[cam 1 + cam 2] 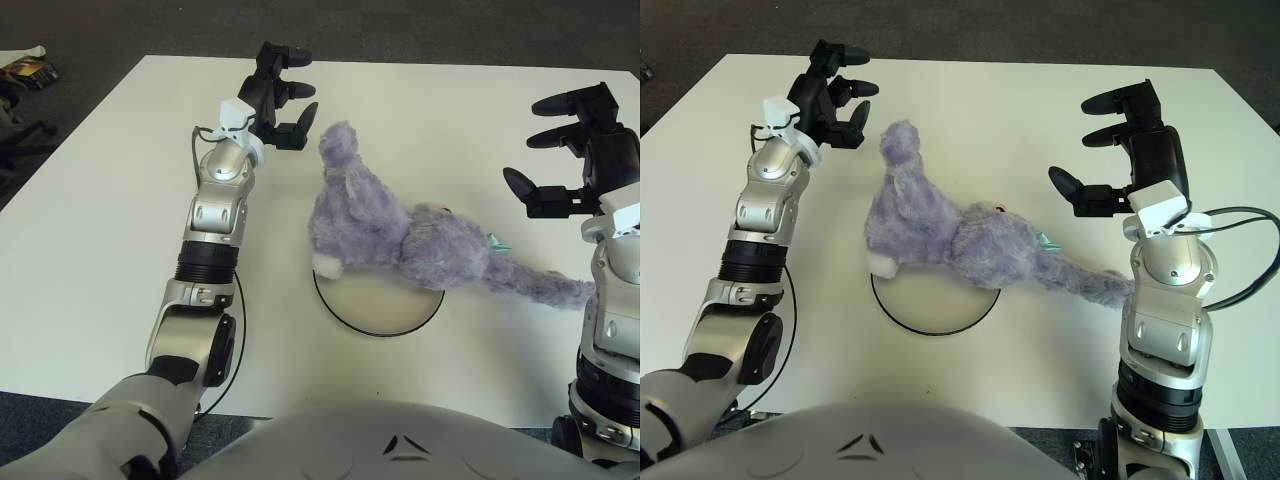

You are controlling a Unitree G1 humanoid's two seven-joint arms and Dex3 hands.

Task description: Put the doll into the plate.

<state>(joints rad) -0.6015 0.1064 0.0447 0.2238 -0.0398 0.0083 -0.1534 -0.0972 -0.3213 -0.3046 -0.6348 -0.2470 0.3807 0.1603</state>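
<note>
A purple plush doll (pixel 960 245) lies across the far edge of a round plate (pixel 935 305) on the white table (pixel 1040 110). Its body covers part of the plate, and one long limb reaches to the right onto the table. The left hand (pixel 835 95) is just to the left of the doll's upper end, fingers spread, holding nothing. The right hand (pixel 1120 150) is above the doll's right side, also open and apart from it.
</note>
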